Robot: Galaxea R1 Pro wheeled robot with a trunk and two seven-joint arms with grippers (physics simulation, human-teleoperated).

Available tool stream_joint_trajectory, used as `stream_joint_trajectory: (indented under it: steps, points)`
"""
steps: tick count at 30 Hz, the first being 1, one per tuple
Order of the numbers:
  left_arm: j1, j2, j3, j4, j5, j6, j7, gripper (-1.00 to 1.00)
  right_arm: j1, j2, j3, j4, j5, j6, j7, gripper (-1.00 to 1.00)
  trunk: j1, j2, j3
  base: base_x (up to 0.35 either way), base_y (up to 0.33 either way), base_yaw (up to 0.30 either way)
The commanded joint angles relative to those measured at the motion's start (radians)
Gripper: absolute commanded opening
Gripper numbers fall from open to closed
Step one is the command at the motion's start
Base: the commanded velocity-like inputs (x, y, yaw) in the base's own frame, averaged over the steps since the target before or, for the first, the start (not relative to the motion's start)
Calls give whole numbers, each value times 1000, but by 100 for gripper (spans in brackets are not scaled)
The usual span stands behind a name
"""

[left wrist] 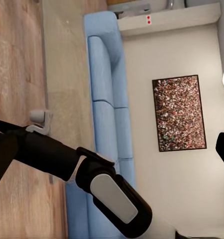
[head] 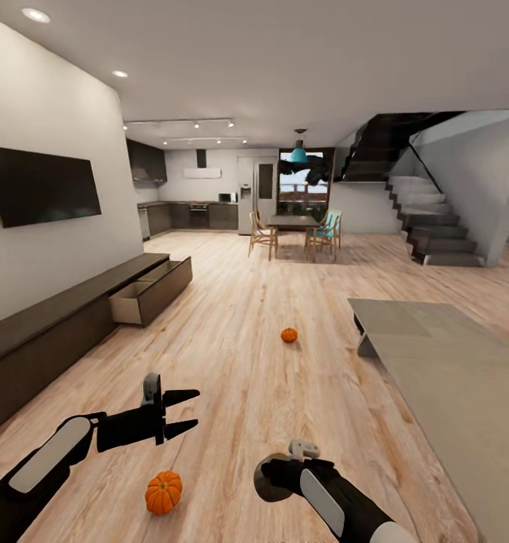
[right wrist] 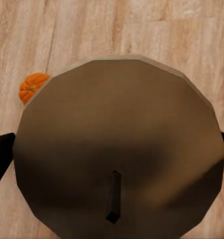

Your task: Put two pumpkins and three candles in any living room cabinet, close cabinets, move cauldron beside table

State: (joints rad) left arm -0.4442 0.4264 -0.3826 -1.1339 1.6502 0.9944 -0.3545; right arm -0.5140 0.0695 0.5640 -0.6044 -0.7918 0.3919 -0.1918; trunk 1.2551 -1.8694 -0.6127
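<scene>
In the head view, one orange pumpkin (head: 164,492) lies on the wood floor just below my left gripper (head: 183,412), which hangs open and empty above it. Further ahead, mid-floor, sits a second pumpkin (head: 289,335). My right gripper (head: 271,483) is shut on a grey-beige candle (head: 263,490). The right wrist view looks down on that candle's round top (right wrist: 117,124) and dark wick, with a pumpkin (right wrist: 32,85) peeking out behind it. The dark-brown cabinet (head: 50,324) runs along the left wall, one drawer (head: 145,296) pulled open. The glass-topped table (head: 450,377) stands at the right. The cauldron is out of view.
A TV (head: 39,185) hangs above the cabinet. Far back are a wooden dining table with chairs (head: 293,223), the kitchen and a staircase (head: 435,234). The left wrist view shows a blue sofa (left wrist: 104,99) against a wall with a framed picture (left wrist: 179,113).
</scene>
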Motion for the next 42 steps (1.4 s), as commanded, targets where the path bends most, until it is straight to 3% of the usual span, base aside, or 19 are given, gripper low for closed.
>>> stream_joint_trajectory:
  steps: [1, 15, 42]
  points:
    - [-1, 1, -2, 0, -6, 0, -9, 100, -1, 0, 5, -2, -10, 1, -9, -100, 0, -1, -2, 0, 0, -273]
    - [-1, -2, -2, 0, -7, 0, -9, 100, -1, 0, 6, -2, -10, -5, -9, -100, 0, -1, -10, 0, 0, -253]
    - [-1, 2, -2, 5, -7, 0, -8, 100, -1, 0, 8, -3, -9, -8, -8, -100, 0, -1, -11, 104, -88, -7]
